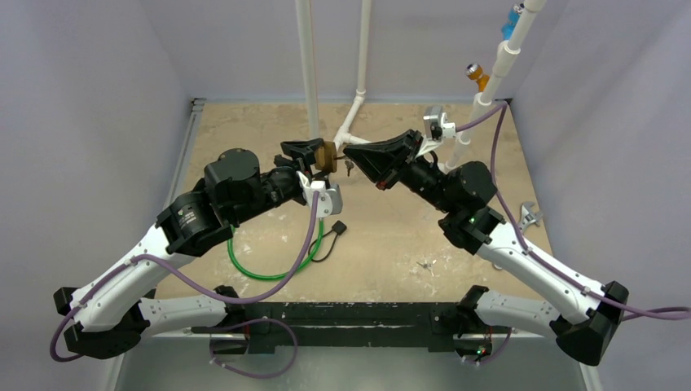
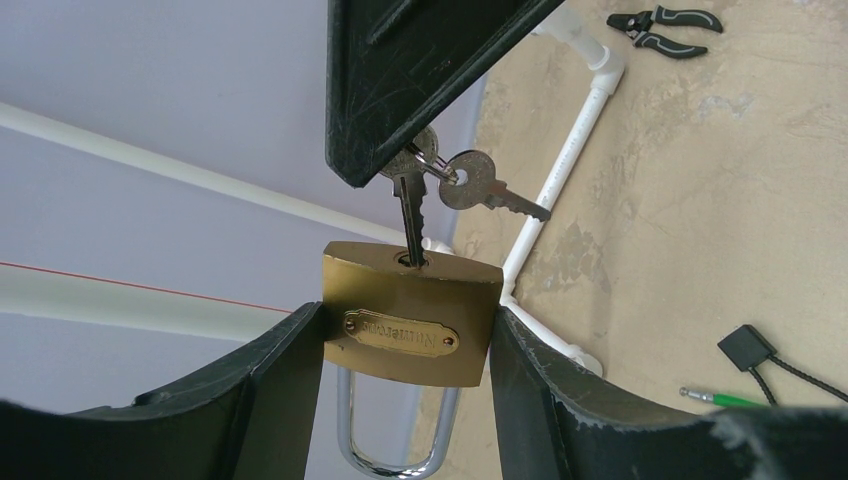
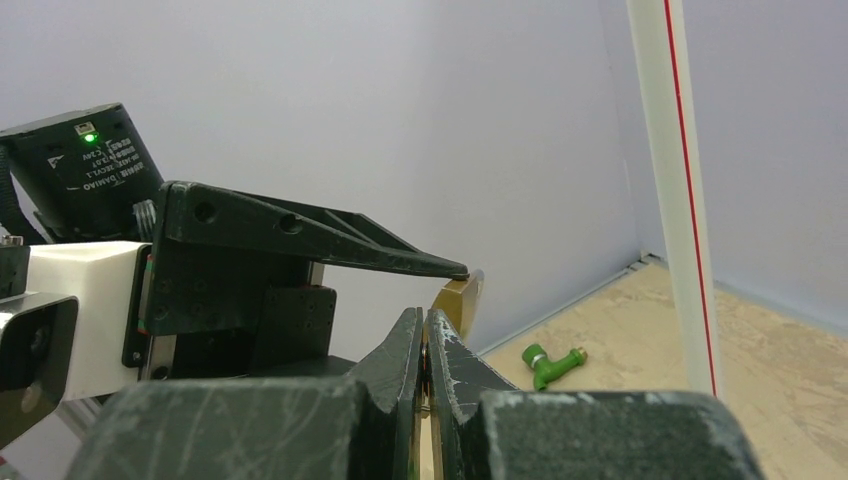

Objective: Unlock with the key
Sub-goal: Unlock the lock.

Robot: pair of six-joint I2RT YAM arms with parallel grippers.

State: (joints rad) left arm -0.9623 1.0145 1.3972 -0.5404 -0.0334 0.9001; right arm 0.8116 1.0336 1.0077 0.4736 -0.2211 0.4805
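Left wrist view puts the padlock (image 2: 410, 315) at centre frame. Its brass body is pinched side to side by the left pincer (image 2: 403, 322), one black finger (image 2: 270, 400) on each flank, and its chrome shackle (image 2: 392, 455) points to the bottom edge. A key (image 2: 410, 215) stands in the keyhole (image 2: 412, 260) on the body's upper face with its blade partly sunk in. Its head is pinched at the tip of the right pincer (image 2: 415, 150), whose black bulk fills the top middle of the frame. A second key (image 2: 485, 190) hangs on the same ring (image 2: 440, 168), sticking out free toward the right. Right wrist view shows that pincer's fingers (image 3: 400, 350) pressed almost together on a thin sliver of metal, with a corner of the brass body just past their tips. Top external view has the lock and both pincers meeting in the upper middle of the frame, held above the bench (image 1: 391, 236), close in front of white pipes (image 1: 355, 114). Farther out on the bench lie a black plug (image 2: 746, 347) and a green cable (image 1: 273, 267) below the lock, pliers (image 2: 665, 28) at the upper right of the left wrist frame, and a green fitting (image 3: 548, 362) by the wall.
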